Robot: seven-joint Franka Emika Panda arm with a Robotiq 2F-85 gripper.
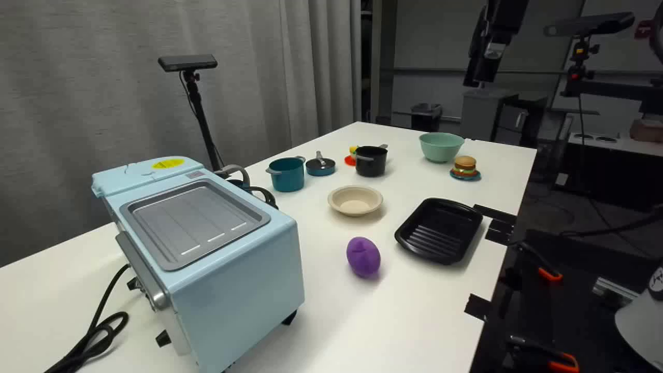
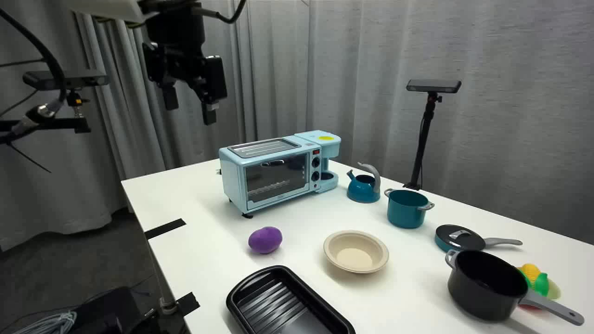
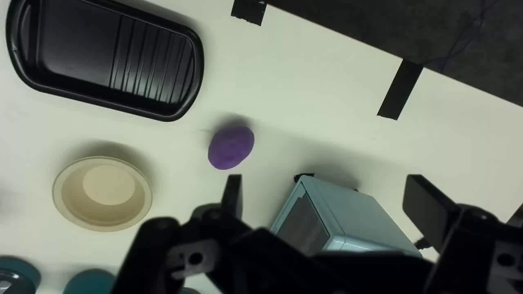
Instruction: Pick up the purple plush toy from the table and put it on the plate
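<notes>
The purple plush toy lies on the white table, also seen in an exterior view and in the wrist view. The plate, a round cream dish, stands near the toy with nothing in it; it also shows in an exterior view and in the wrist view. My gripper is high above the table, its fingers apart and nothing between them. In the wrist view my gripper has the toy beyond its left fingertip.
A light blue toaster oven stands close to the toy. A black ridged tray lies on the toy's other side. A teal pot, a teal pan, a black pot and a green bowl stand farther along.
</notes>
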